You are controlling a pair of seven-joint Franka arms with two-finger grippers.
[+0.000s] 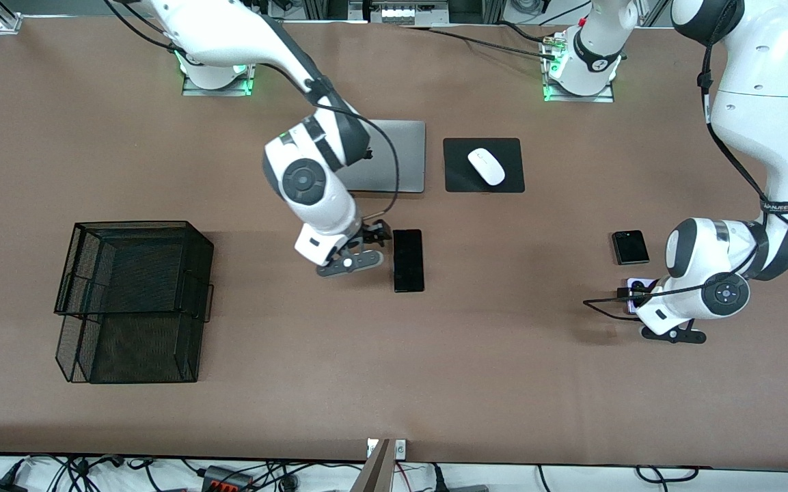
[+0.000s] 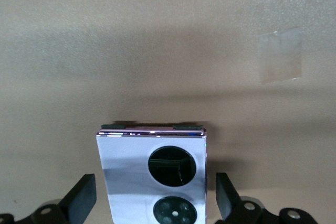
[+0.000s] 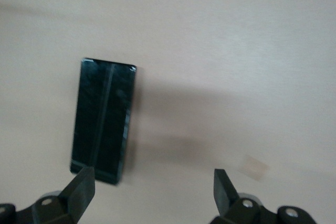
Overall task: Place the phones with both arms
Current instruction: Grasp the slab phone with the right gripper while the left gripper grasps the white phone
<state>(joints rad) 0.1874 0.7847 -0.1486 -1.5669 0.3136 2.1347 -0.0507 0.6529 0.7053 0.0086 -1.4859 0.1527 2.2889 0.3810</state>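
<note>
None of the three phones looks placed yet — all lie flat on the brown table (image 1: 435, 383), and the black mesh trays (image 1: 134, 301) at the right arm's end look empty, if that is where the phones go. So the job seems barely begun: both arms are at the approach stage.

The left pincer (image 2: 156, 199) hangs low over the white phone (image 2: 153, 174) near the left arm's end, its fingers (image 2: 81, 198) spread apart on either side of the phone, not touching. That phone is small, squarish and glossy, with two black circles on its face and a thin metallic edge.

The right pincer (image 3: 153, 190) hovers well above the table beside the long phone (image 3: 102, 121) near the table's middle, fingers (image 3: 80, 188) apart, gripping nothing; one finger is over the phone's end, the rest of the gap over bare table. This phone is a slim, shiny black slab.

The small black phone (image 1: 630, 247) lies untouched, a little farther from the camera than the white one. The table's surface looks matte and smooth.
</note>
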